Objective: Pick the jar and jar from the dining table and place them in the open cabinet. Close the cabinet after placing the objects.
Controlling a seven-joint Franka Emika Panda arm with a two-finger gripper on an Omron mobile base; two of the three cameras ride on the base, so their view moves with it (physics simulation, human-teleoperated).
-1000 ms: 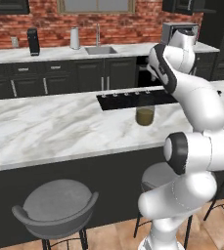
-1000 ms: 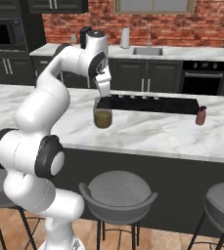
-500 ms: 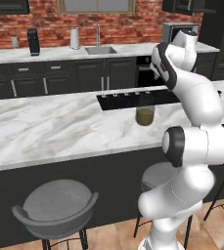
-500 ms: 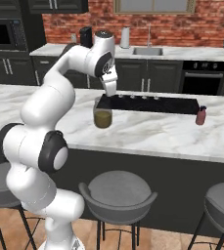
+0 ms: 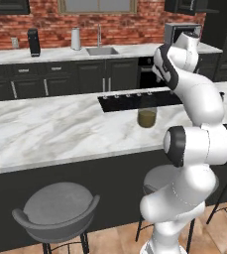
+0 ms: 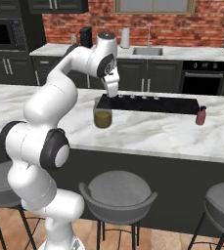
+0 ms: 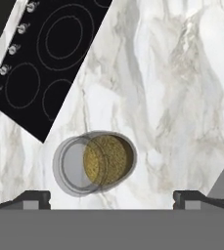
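Observation:
A clear glass jar (image 6: pixel 102 113) with olive-yellow filling stands upright on the dining table (image 6: pixel 152 133), just in front of the left end of its black cooktop (image 6: pixel 152 103). My gripper (image 6: pixel 112 93) hangs a little above and behind this jar. In the hand view the gripper (image 7: pixel 112 197) is open, and the jar (image 7: pixel 95 162) lies between the wide-apart fingertips (image 7: pixel 35 197), slightly left of centre. From the left base view the same jar (image 5: pixel 146 115) shows beside my arm. A second jar (image 6: pixel 200 116) with reddish filling stands near the cooktop's right end. The open cabinet is out of view.
Round grey stools (image 6: pixel 117 191) stand along the table's near side. Behind the table runs a counter with a sink (image 5: pixel 101 50), a black appliance (image 5: pixel 33 41) and a steel canister (image 5: pixel 76 38). A microwave (image 6: pixel 5 35) sits at the far left, with black upper cabinets (image 6: pixel 55 5) above.
My hand has swung right and slightly down, so it now sits over the olive-yellow jar's right edge. Both jars stay where they were. The fingers remain wide apart.

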